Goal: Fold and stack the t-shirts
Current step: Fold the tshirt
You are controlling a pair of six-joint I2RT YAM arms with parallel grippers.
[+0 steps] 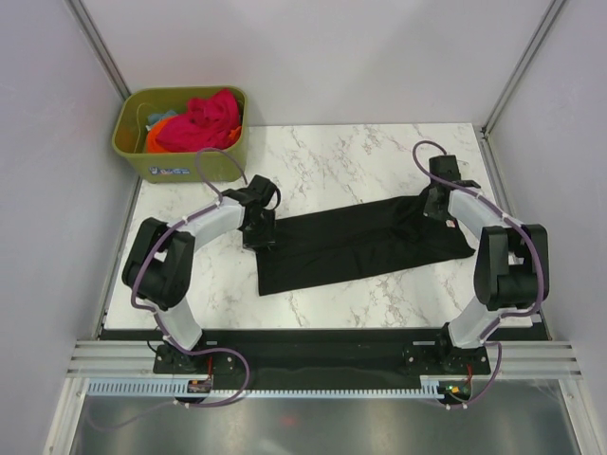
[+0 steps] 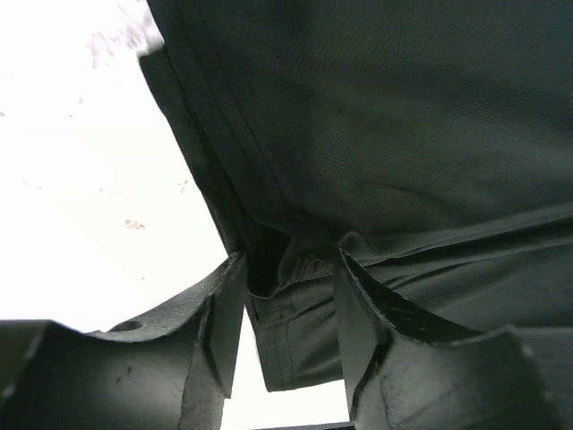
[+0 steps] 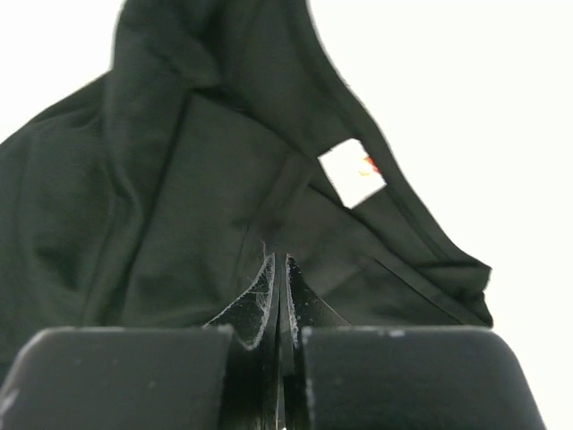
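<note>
black t-shirt [image 1: 365, 246] stretched toward left and right edges of table [image 1: 379, 161]; left gripper [image 2: 291, 269] opens over hem, right gripper [image 3: 277, 264] hovers shut above collar cloth, likely flattening for folding

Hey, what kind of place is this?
Probably a robot test cell: two arms mounted at a marble-look table, plain grey walls boxing it in, one black t-shirt laid out.
</note>
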